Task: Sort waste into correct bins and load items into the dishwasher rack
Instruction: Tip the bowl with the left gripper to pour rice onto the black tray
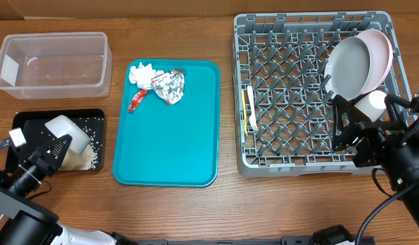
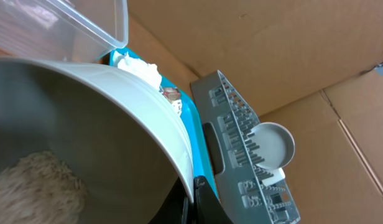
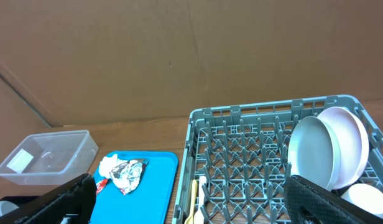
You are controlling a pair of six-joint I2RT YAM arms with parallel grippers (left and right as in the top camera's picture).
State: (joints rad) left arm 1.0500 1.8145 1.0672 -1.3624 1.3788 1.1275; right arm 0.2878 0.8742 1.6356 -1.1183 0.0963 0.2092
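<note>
1. Dishwasher rack [image 1: 298, 164]: right half of the surface. Holds plate [image 1: 383, 49] and dish [image 1: 349, 68] on edge at its far right, cup [image 1: 376, 102] just below them, and spoon [image 1: 245, 109] and fork [image 1: 253, 117] along its left wall.
2. Teal tray [image 1: 169, 143]: centre, between rack and bins.
3. Clear tub [image 1: 53, 86]: far left, nothing seen inside.
4. Black tray [image 1: 31, 121]: near left, below the tub, with rice [image 1: 94, 146] scattered on it.
5. Bowl [image 1: 63, 129]: tipped over the black tray. Left claw [image 1: 58, 145] is clamped on its rim. Left wrist view shows rice remaining inside.
6. Napkin [image 1: 141, 73], foil wrapper [image 1: 170, 87] and red packet [image 1: 135, 102]: far left corner of the teal tray.
7. Right claw [image 1: 364, 129]: fingers wide apart, holding nothing, at the rack's near right corner beside the cup.

Governing relation: the black tray lies directly beneath the bowl's mouth, so the pour likely needs only more tilt. The rack lies well to the right, across the teal tray. The 3 waste pieces sit nearer the left arm.
</note>
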